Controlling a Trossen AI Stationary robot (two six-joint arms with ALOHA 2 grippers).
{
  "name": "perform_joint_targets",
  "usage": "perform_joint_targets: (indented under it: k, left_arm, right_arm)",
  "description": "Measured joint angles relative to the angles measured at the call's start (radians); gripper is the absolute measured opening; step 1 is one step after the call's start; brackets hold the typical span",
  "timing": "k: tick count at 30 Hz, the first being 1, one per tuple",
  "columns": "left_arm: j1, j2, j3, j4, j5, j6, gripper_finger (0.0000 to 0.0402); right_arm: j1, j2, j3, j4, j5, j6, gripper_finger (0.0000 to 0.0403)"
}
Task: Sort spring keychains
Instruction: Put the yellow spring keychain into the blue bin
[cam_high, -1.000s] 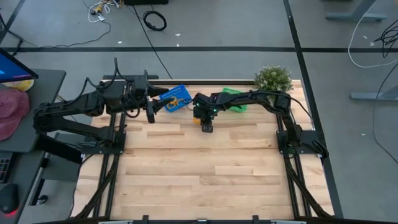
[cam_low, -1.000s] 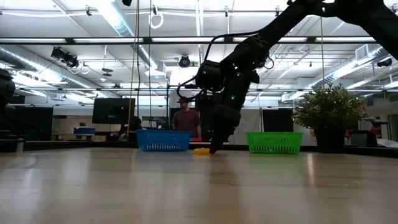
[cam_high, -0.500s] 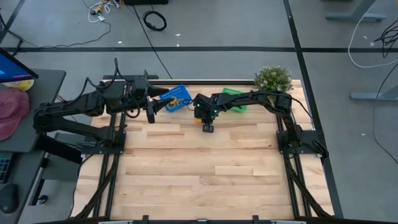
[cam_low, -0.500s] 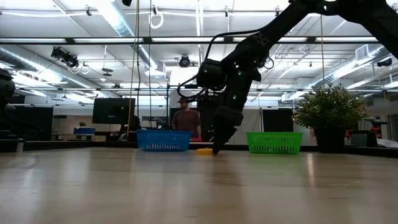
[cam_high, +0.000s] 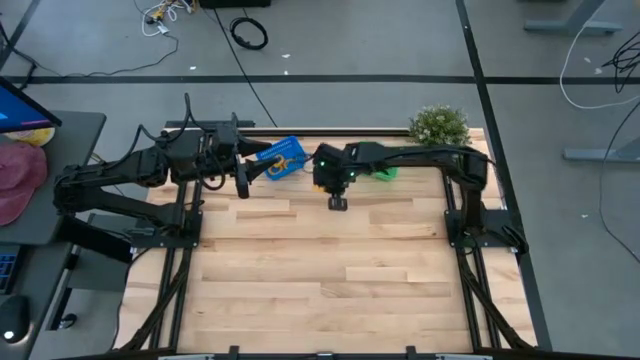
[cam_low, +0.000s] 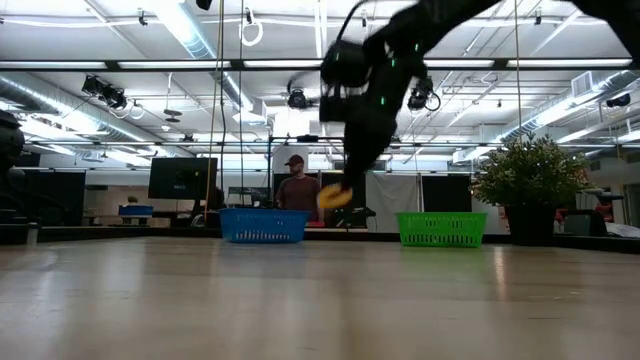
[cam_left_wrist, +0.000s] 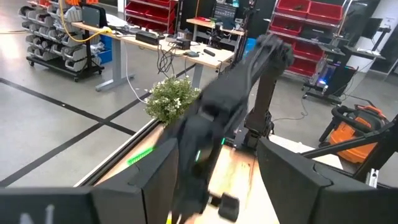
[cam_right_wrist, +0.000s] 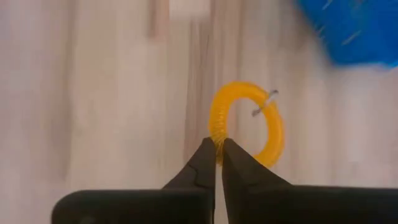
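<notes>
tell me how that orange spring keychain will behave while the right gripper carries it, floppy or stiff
Probably springy yet shape-keeping: the orange spring keychain keeps a round loop though the right gripper pinches just one edge. Likely light, since it hangs clear of the table from that thin pinch. It may swing or slip.

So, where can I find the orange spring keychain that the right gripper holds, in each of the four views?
High view: hidden under the right gripper, right of the blue basket.
Low view: orange spring keychain hangs above the table, between the blue basket and the green basket.
Left wrist view: not recognisable.
Right wrist view: orange spring keychain, pinched at its rim.
Shared landmark: the blue basket.
</notes>
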Motion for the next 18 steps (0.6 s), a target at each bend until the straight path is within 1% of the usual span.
perform_joint_targets:
  k: [6,12,15,18]
  left_arm:
    - [0.000,0.000,0.000,-0.001,0.000,0.010,0.0224]
    - [0.000,0.000,0.000,-0.002,0.000,0.015,0.0224]
    - [0.000,0.000,0.000,-0.002,0.000,0.015,0.0224]
    - [0.000,0.000,0.000,-0.002,0.000,0.015,0.0224]
  right_arm:
    - [0.004,-0.158,0.099,-0.078,0.003,0.054,0.0007]
    - [0.004,-0.339,0.147,-0.070,0.013,0.139,0.0007]
    - [0.003,-0.388,0.147,-0.050,0.036,0.166,0.0007]
    - [0.001,-0.417,0.146,-0.032,0.022,0.193,0.0007]
